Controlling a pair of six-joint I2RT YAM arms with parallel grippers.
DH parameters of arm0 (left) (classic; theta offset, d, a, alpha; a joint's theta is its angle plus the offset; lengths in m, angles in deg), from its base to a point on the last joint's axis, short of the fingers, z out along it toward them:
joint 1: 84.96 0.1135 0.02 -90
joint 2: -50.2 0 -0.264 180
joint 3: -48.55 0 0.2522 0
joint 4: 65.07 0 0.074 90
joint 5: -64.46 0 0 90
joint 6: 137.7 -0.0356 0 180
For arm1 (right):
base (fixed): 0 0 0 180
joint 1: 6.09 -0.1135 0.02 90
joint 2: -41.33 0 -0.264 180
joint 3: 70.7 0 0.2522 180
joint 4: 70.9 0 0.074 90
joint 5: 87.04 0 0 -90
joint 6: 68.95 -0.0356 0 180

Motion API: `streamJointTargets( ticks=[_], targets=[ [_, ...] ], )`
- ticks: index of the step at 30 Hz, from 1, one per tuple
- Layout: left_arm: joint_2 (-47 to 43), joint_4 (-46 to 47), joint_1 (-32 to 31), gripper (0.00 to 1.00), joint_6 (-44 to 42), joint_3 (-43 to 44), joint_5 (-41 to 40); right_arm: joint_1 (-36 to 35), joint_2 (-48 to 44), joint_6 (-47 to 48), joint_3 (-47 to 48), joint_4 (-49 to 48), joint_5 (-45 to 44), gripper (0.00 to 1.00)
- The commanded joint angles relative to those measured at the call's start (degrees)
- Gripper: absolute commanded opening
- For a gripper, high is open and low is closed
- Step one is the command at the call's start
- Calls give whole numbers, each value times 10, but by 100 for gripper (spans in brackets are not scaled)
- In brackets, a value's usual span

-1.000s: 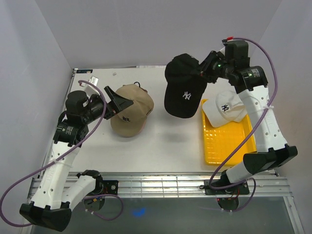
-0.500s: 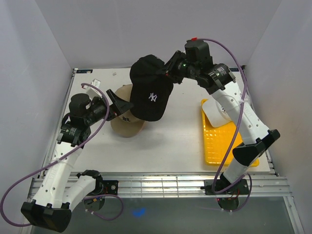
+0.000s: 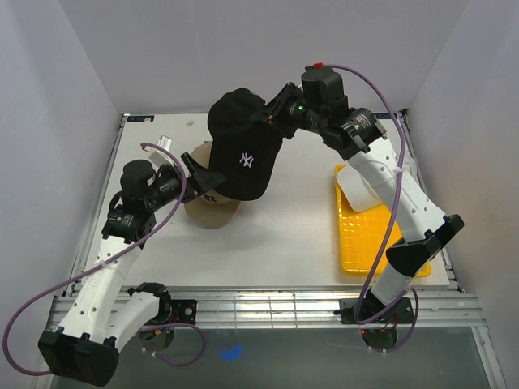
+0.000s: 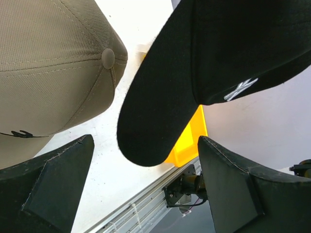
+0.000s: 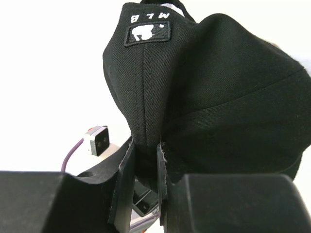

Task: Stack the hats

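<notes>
My right gripper [image 3: 272, 116] is shut on the back of the black cap [image 3: 243, 150] and holds it in the air over the tan cap [image 3: 209, 207], which lies on the table. In the right wrist view the black cap [image 5: 204, 82] is pinched between my fingers [image 5: 124, 179]. In the left wrist view the black cap's brim [image 4: 155, 111] hangs beside the tan cap [image 4: 53, 73]. My left gripper [image 3: 204, 174] is open and empty at the tan cap's left side. A white cap [image 3: 357, 188] lies in the yellow tray [image 3: 365, 235], mostly hidden by the right arm. No pink cap shows.
The yellow mesh tray sits at the right of the table. White walls close in the back and both sides. A metal rail [image 3: 268, 304] runs along the table's near edge.
My right arm has swung left from above the tray, carrying the black cap over the tan cap. My left arm has shifted slightly.
</notes>
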Motion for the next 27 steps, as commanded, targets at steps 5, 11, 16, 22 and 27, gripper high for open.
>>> streamJointTargets(
  ticks=[5, 11, 16, 22, 27],
  targets=[
    [-20, 31, -2, 98, 24, -12, 15, -26, -6, -32, -7, -66, -10, 8],
    [-53, 46, -2, 98, 72, -49, 9, -39, -11, -43, -13, -77, -27, 8],
    [-103, 56, -2, 98, 113, -84, -26, -49, -26, -59, -39, -102, -35, 8],
    [-152, 74, -2, 95, 163, -110, -47, -69, -46, -80, -65, -111, -87, 8],
    [-185, 73, -2, 93, 188, -132, -56, -81, -73, -103, -114, -149, -114, 8]
  ],
)
